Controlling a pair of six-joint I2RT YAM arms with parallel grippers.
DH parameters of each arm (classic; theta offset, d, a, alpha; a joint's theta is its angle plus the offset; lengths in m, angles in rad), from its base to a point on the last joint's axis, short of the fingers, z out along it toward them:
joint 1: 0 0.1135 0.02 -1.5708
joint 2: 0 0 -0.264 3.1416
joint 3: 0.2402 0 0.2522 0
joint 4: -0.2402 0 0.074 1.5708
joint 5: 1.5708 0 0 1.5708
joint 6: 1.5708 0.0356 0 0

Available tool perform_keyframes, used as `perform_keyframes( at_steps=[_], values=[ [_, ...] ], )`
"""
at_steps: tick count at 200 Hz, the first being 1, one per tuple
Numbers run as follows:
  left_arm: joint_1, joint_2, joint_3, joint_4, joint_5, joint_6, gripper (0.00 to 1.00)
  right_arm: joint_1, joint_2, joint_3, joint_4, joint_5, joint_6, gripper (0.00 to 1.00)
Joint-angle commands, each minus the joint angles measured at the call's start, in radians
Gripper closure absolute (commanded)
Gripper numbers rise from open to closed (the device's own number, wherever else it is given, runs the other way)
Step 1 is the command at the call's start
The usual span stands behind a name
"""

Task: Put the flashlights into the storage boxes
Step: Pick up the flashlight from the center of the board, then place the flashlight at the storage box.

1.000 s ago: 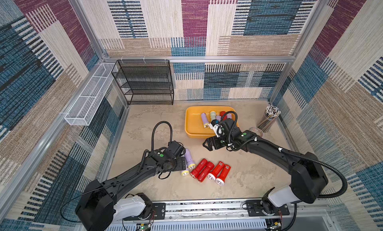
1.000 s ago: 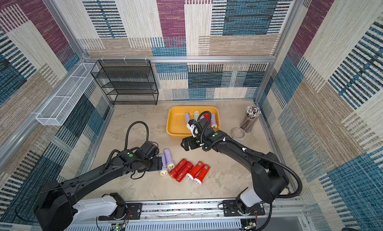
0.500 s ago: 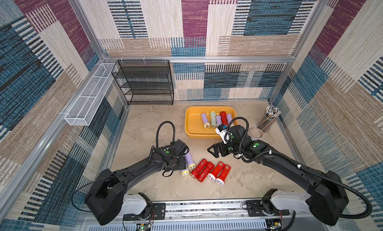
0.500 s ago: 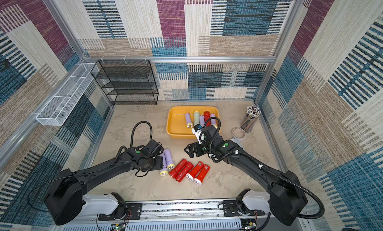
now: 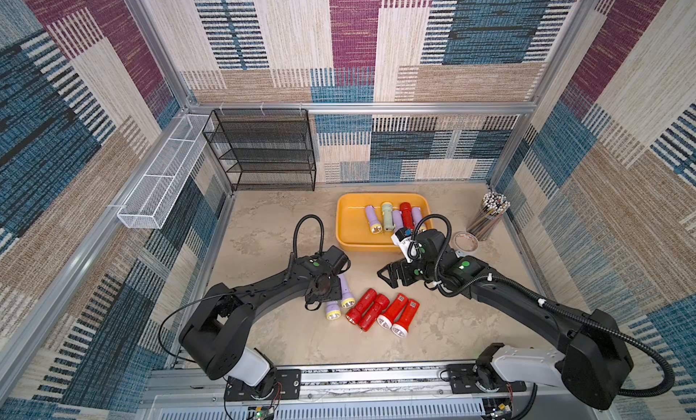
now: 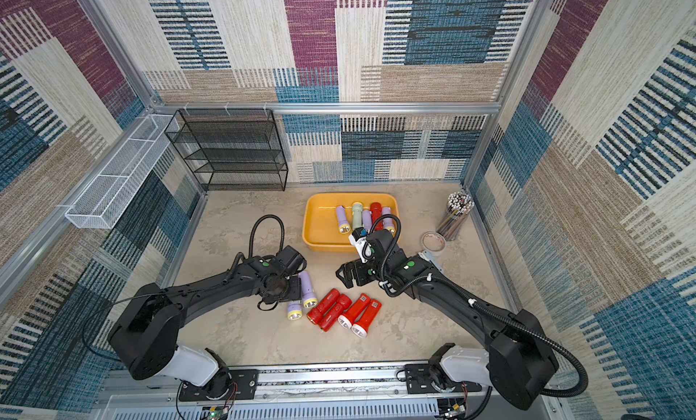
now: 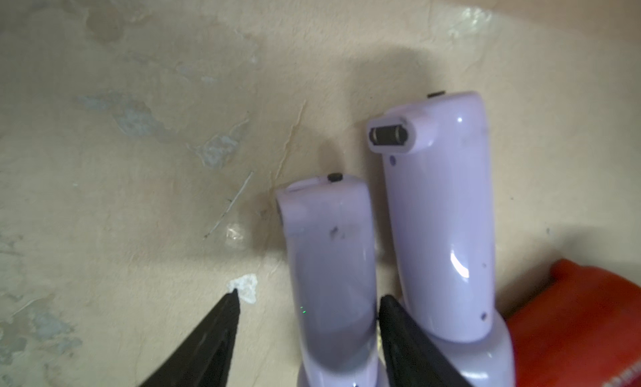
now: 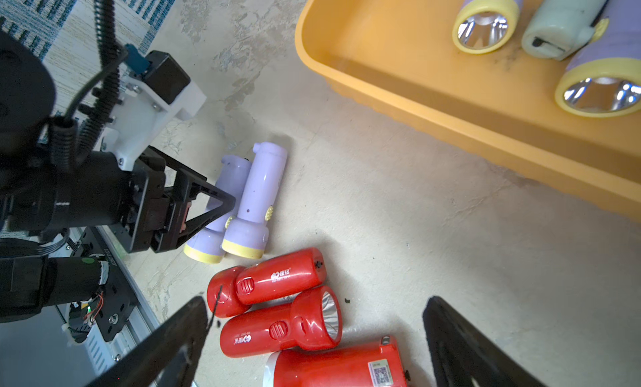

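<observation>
Left gripper (image 7: 310,295), part-open and unclamped, is straddling the lilac flashlight (image 7: 329,236) behind its head, likely light, rigid, slippery; right gripper (image 8: 317,302) is hanging wide, empty.

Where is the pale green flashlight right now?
In both top views, the pale green flashlight lies in the yellow tray at the table's far side, between two lilac flashlights.
</observation>
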Motion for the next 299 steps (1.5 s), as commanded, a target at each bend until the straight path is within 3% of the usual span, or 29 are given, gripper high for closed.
perform_keyframes(
  at_steps=[1, 94, 186, 234, 299],
  values=[
    [0.005, 0.03, 0.021, -0.014, 0.007, -0.032, 0.42, 0.0, 0.005, -0.003, 0.04, 0.023, -0.014, 0.0],
    [0.007, 0.083, 0.065, -0.059, 0.0, -0.024, 0.68, 0.001, 0.002, -0.01, 0.053, 0.034, -0.012, 0.0],
    [0.007, -0.024, 0.184, -0.176, -0.036, -0.006, 0.68, 0.0, -0.015, -0.009, 0.051, 0.048, -0.012, 0.0],
    [0.02, 0.079, 0.499, -0.269, -0.082, 0.08, 0.67, 0.0, -0.055, -0.013, 0.041, 0.077, -0.008, 0.0],
    [0.089, 0.479, 1.116, -0.366, 0.009, 0.201, 0.66, 0.0, -0.077, 0.009, -0.001, 0.129, -0.003, 0.0]
  ],
)
